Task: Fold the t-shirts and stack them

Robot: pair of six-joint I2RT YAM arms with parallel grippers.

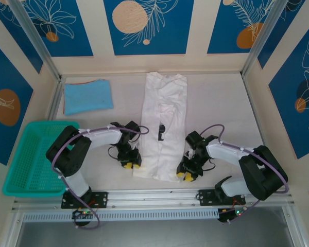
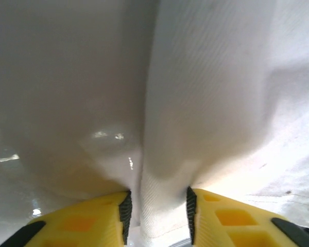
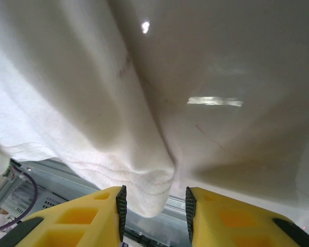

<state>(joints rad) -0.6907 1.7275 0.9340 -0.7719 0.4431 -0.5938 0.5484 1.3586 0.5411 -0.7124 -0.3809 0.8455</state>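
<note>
Left gripper [image 1: 130,164] is closing on the near hem of the long white cloth t-shirt [image 1: 164,113]. Right gripper [image 1: 187,175] jaws flank the hem, can't tell if clamped. Confirm both pinches, then lift evenly

A pale, off-white worktop [image 1: 216,103] fills the middle of the enclosure. Behind its far edge stands a cream back wall [image 1: 195,31] set with deep-blue panels [image 1: 165,36] bearing white leaf outlines and peach and orange discs. Similar panels flank the worktop on both sides. Slanting aluminium posts [image 1: 35,38] rise from its far corners. A metal rail [image 1: 154,195] runs along its near edge. Its glossy surface reflects bright glints [image 3: 215,101] of light.
</note>
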